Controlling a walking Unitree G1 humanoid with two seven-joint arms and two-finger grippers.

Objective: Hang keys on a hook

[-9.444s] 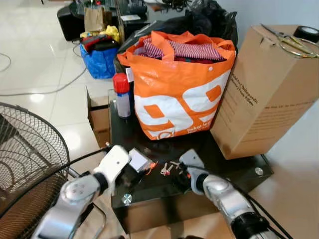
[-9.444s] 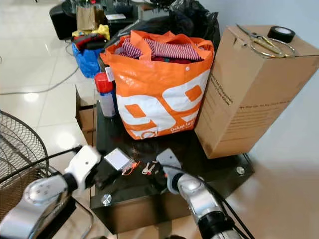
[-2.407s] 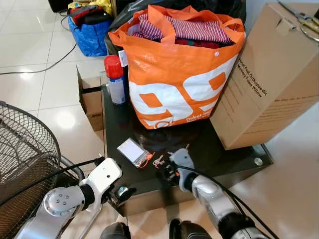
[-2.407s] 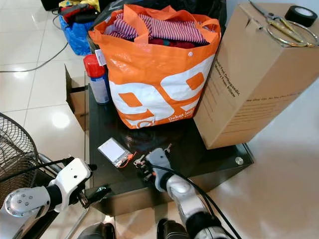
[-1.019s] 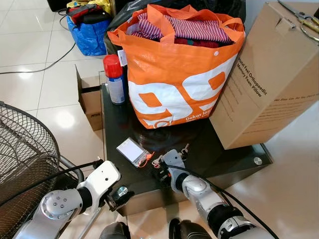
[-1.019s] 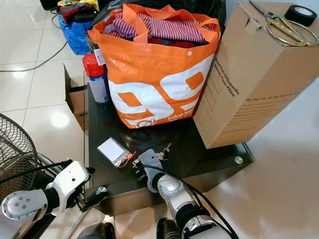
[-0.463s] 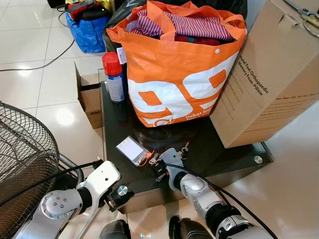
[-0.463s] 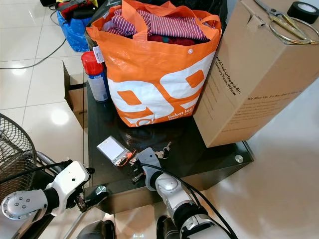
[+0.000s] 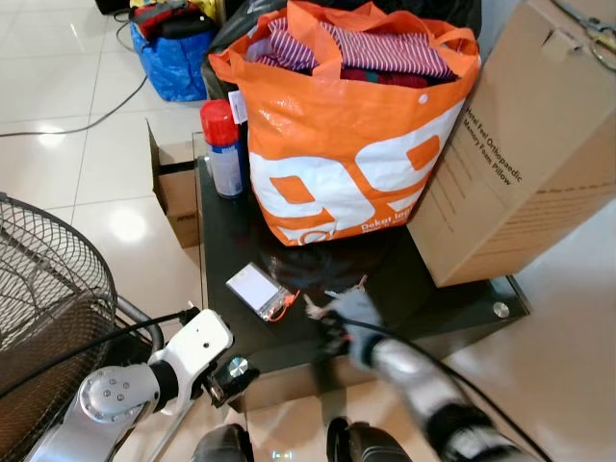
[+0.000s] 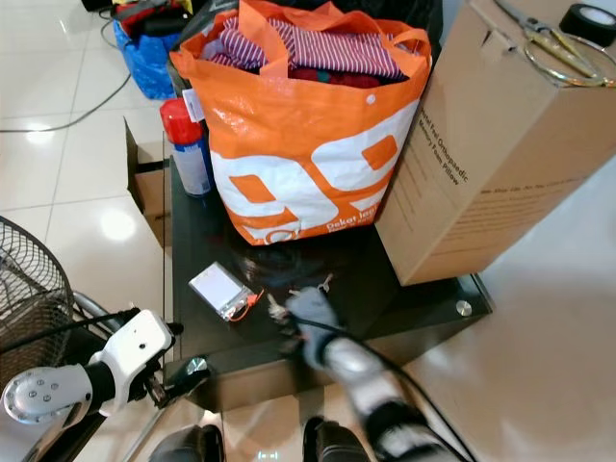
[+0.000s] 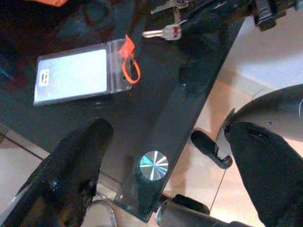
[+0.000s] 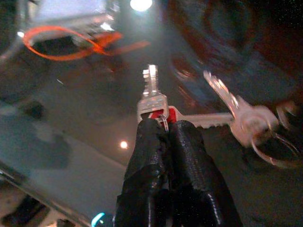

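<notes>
A bunch of silver keys [image 12: 154, 101] with a red tag lies on the black glass table [image 9: 433, 289], in front of the orange bag. My right gripper [image 12: 163, 130] is shut on the red-tagged key at the ring, and a second key [image 12: 227, 109] trails beside it. In the eye views the right arm is blurred, with the right gripper [image 9: 332, 310] low over the table's front part. My left gripper [image 11: 165, 137] is open over the table's front left corner and holds nothing, also seen as the left gripper [image 9: 236, 371].
A clear card holder [image 9: 252, 287] with an orange tie lies left of the keys. An orange bag of clothes [image 9: 356, 144], a tall cardboard box [image 9: 525, 154] and a red-capped spray can [image 9: 221, 144] stand behind. A wire fan guard [image 9: 48, 308] is at my left.
My right arm has shifted a little to the right along the table front and is now blurred by motion, its fingers shut on the keys. The left arm has stayed put.
</notes>
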